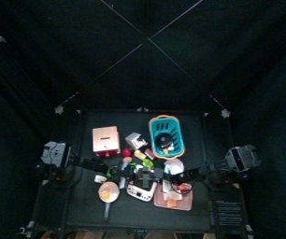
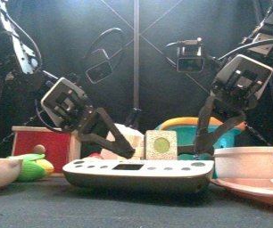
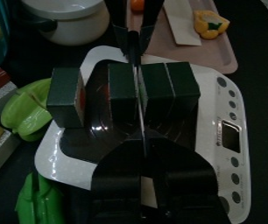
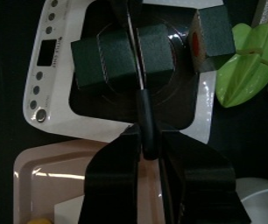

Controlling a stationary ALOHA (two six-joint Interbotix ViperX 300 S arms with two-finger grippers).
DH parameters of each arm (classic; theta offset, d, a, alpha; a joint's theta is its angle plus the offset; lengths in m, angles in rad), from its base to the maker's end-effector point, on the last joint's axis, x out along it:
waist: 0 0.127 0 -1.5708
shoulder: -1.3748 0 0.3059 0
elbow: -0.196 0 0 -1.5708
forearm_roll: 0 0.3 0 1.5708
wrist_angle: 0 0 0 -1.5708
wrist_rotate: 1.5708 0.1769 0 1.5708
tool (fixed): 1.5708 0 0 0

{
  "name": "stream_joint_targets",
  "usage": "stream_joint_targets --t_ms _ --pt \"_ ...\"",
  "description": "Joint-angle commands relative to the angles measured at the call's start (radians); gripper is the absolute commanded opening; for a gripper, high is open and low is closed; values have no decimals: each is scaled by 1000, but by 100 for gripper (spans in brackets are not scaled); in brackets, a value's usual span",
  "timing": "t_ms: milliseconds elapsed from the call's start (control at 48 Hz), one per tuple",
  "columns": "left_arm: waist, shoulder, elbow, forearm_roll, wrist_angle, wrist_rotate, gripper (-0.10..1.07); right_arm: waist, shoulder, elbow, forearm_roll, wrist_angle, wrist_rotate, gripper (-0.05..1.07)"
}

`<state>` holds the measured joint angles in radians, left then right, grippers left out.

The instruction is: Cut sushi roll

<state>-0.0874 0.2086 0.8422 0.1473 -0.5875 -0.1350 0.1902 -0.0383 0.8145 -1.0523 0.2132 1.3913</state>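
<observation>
A dark sushi roll [image 3: 107, 92] of several joined blocks lies across a white kitchen scale [image 3: 236, 122] in the middle of the table. In the right wrist view the roll [image 4: 102, 57] has one block [image 4: 214, 39] standing slightly apart. My right gripper [image 4: 148, 153] is shut on the black handle of a knife [image 4: 140, 105], whose thin blade [image 3: 137, 105] crosses the roll between two blocks. My left gripper [image 3: 146, 162] hangs low at the scale's left side, at the roll by the tip end of the blade. In the front view both arms come down behind the scale [image 2: 136, 174].
A pink tray [image 3: 218, 52] with a yellow piece [image 3: 209, 22] and a white pot [image 3: 67, 17] lie on the right side. Green toy food [image 3: 25, 109] lies left of the scale. A red box [image 2: 37, 142] and a blue basket [image 1: 165, 133] stand behind.
</observation>
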Motion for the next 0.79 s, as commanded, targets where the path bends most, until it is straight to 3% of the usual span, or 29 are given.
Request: stream_joint_targets --t_ms 0,771 --pt "-2 -9 -18 0 -3 0 42 -14 -15 -23 0 3 3 51" --pt "18 -38 -31 0 32 2 42 -31 -40 -28 -6 5 2 51"
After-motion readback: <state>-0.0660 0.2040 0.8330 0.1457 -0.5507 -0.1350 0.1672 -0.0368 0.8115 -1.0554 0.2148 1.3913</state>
